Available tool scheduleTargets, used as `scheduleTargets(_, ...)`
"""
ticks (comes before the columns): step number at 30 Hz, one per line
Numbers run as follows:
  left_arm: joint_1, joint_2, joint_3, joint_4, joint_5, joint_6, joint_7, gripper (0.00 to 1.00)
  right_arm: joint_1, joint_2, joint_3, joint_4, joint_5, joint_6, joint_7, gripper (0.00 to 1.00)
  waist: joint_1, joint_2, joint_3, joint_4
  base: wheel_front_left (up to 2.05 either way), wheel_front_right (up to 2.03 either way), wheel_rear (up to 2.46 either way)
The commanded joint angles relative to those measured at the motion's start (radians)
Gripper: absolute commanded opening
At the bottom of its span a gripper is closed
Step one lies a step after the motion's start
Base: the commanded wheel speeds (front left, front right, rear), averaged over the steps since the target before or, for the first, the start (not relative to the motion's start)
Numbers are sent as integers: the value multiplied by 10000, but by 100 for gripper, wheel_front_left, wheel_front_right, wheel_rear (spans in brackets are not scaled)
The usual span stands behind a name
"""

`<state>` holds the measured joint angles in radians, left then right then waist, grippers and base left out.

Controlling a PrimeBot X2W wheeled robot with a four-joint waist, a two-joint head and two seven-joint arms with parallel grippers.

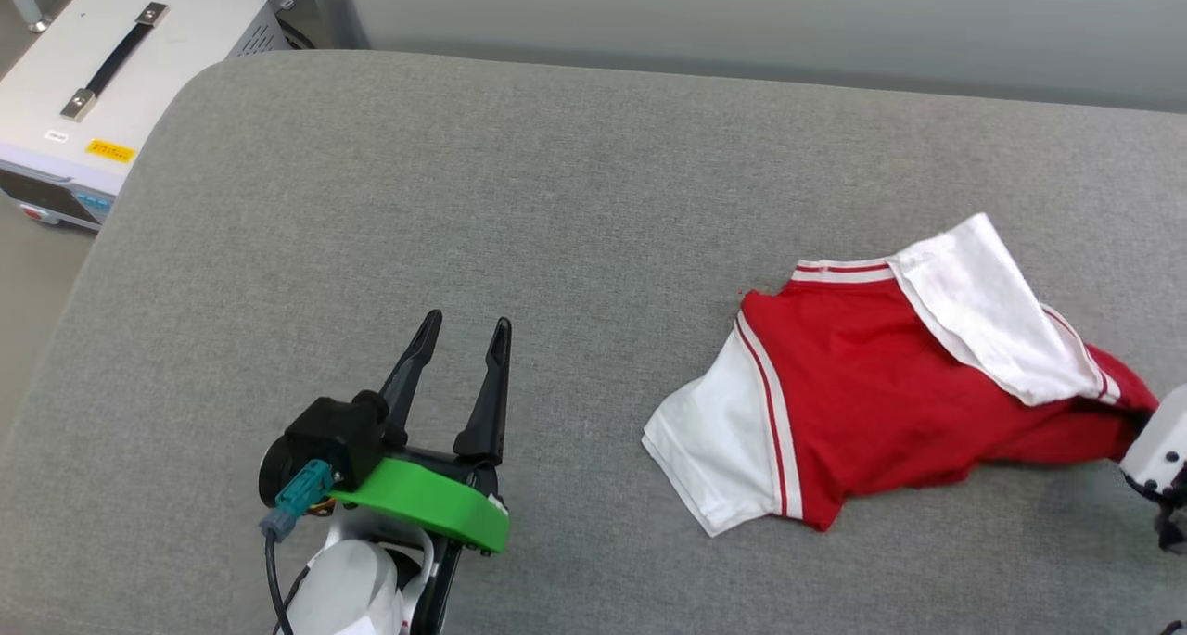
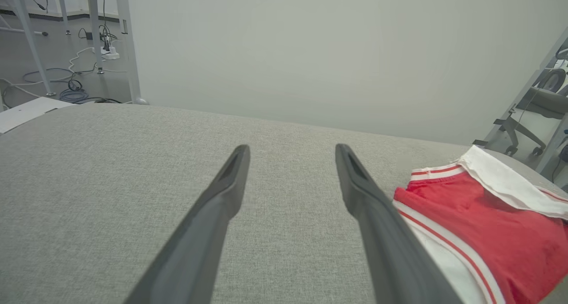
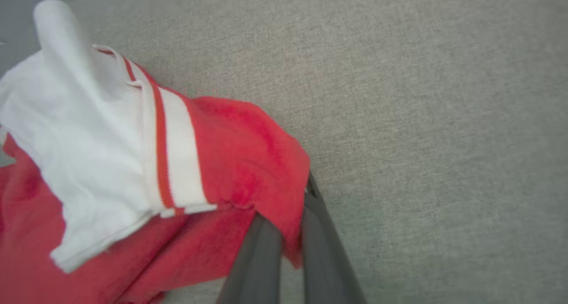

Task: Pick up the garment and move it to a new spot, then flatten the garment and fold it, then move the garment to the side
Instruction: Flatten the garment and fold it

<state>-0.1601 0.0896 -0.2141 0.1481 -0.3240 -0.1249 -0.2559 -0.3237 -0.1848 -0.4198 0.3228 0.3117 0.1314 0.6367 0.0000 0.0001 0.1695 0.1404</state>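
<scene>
Garment lies crumpled on the right half of the grey bench. One white sleeve is spread out on its left side, the other is flipped over the red body.

Right gripper: jaws pressed together on a fold of red cloth at the garment's right end. We can't tell how many layers they have.

Left gripper: jaws spread, nothing in them, over bare bench, apart from the spread sleeve.

Handling, our read:
- Thin knit, light and limp, no stiffness.
- From one pinch point it'll drape and drag, and the layers can slide over each other, so a one-point lift bunches it.
- For flattening we want two holds along one edge, either hem corners or shoulders.
- The striped trim looks like a firmer seam to bite on.

Room:
- Wide open bench to the left of the garment and beyond it.
- Right side is tight, and the bench runs out of the head view there, so we can't place that edge.
- The far edge meets a wall.
- The far-left corner is rounded, with a white equipment box off the bench past it.
- We'd go leftward.
</scene>
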Motion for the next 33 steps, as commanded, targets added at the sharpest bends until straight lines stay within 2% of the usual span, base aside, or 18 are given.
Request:
scheduleTargets(1,-64,59,18,12,95,-57,-59,100,106,240,-418,170,-314,-7,87,100,0,-1,44,-138,0,0,0)
scheduleTargets(3,-71,73,17,56,90,-57,-59,100,89,562,-940,359,-930,-7,64,100,0,-1,6,-227,0,0,0)
scheduleTargets(6,-58,83,-10,118,87,-57,-59,100,81,836,-1013,287,-1379,-7,-246,100,0,-1,-107,-345,0,0,0)
scheduleTargets(9,-31,79,-31,171,88,-57,-59,100,185,962,-539,-101,-1352,-7,-683,100,0,-1,-292,-466,0,0,0)
scheduleTargets(15,108,58,-11,146,86,-57,-59,100,962,652,909,-1733,-980,-7,-1601,100,0,-1,-703,-703,0,0,0)
scheduleTargets(25,344,-15,-212,10,110,-58,-59,100,2529,790,1571,-4241,-613,-7,-3144,100,0,-1,-1033,-875,0,0,0)
scheduleTargets(33,520,-30,-955,155,-127,-58,-59,100,3522,1076,2055,-4733,-414,-7,-4909,100,0,-1,-1005,-997,0,0,0)
